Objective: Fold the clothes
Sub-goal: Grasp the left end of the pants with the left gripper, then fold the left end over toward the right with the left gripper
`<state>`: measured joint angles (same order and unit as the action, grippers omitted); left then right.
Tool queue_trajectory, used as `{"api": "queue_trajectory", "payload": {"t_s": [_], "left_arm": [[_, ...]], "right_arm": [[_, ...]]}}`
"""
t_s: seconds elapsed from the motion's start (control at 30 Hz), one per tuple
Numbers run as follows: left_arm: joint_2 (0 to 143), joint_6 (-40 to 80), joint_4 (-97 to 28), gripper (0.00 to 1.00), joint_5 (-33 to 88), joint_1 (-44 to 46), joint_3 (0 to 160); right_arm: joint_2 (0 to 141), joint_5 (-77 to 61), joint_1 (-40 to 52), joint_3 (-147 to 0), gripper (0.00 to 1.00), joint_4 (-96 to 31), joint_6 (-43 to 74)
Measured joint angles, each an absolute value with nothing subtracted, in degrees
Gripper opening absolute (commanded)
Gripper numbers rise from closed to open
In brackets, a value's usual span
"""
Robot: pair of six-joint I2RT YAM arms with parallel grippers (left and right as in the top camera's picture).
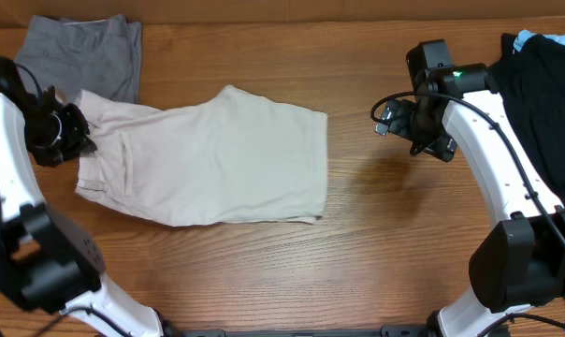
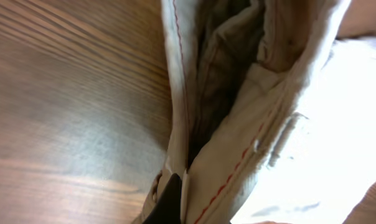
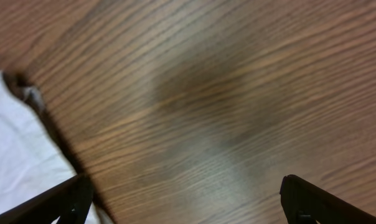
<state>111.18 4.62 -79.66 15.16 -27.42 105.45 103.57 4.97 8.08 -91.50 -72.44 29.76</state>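
Table [image 1: 357,253]: brown wood, strong grain, faint sheen, nothing on the middle right.

Beige shorts [image 1: 217,159]: centre-left on the table, lying mostly flat, legs toward the right, waistband [image 1: 91,154] toward the left arm. Matte woven cotton, soft rumples near the waist, smoother over the legs. They look laid out flat to take a fold.

Black garment [image 1: 544,94]: heaped at the far right edge, partly under the right arm. Looks parked until its turn.

Grey shorts [image 1: 81,51]: top-left corner, flat, soft knit look, lower edge touching or just under the beige pair.

Left gripper [image 1: 77,136]: at the waistband, pinching its edge. The left wrist view shows one dark finger [image 2: 170,202] with cloth pressed against it; the other finger is hidden by fabric. The band stands up toward the camera, so probably a grip for lifting and folding over. Red stitching and a belt loop [image 2: 286,134] are visible, seams thick.

Right gripper [image 1: 395,120]: fingers spread wide, holding nothing, over bare wood just right of the shorts. A hem corner [image 3: 26,143] sits at the left of its view, likely its next grab point.
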Motion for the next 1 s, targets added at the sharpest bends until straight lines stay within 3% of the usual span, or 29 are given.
{"api": "queue_trajectory", "payload": {"t_s": [0.3, 0.67, 1.0], "left_arm": [[105.36, 7.35, -82.19, 0.04, 12.78, -15.77, 106.13], [106.13, 14.72, -71.96, 0.04, 9.28, 6.92, 106.13], [110.26, 18.04, -70.13, 0.04, 8.93, 16.86, 106.13]], "right_arm": [[103.57, 4.99, 8.08, -91.5, 1.0, -70.85, 29.76], [103.57, 5.19, 8.08, -91.5, 1.0, -70.72, 29.78], [103.57, 5.32, 8.08, -91.5, 1.0, -70.74, 29.76]]}}
